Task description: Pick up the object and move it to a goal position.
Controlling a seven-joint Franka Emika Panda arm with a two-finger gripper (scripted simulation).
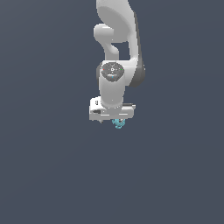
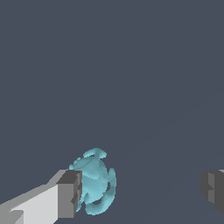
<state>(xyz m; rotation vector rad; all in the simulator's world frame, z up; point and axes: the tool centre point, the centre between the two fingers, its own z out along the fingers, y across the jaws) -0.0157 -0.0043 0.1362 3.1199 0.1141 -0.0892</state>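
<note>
From the exterior view, everything behind and below the arm is one flat dark slate-grey field, with no seam between floor and wall; the white gripper points downward, and the tiny cyan object shows just under its body, towards the exterior view's right; how wide the fingers stand cannot be told here; no legible writing appears, only small coloured marks on a round wrist cap. In the wrist view the same plain grey fills the background; the gripper is spread wide; one dark fingertip pad touches the lumpy object, while the other pad stands well apart, so nothing is clamped.
</note>
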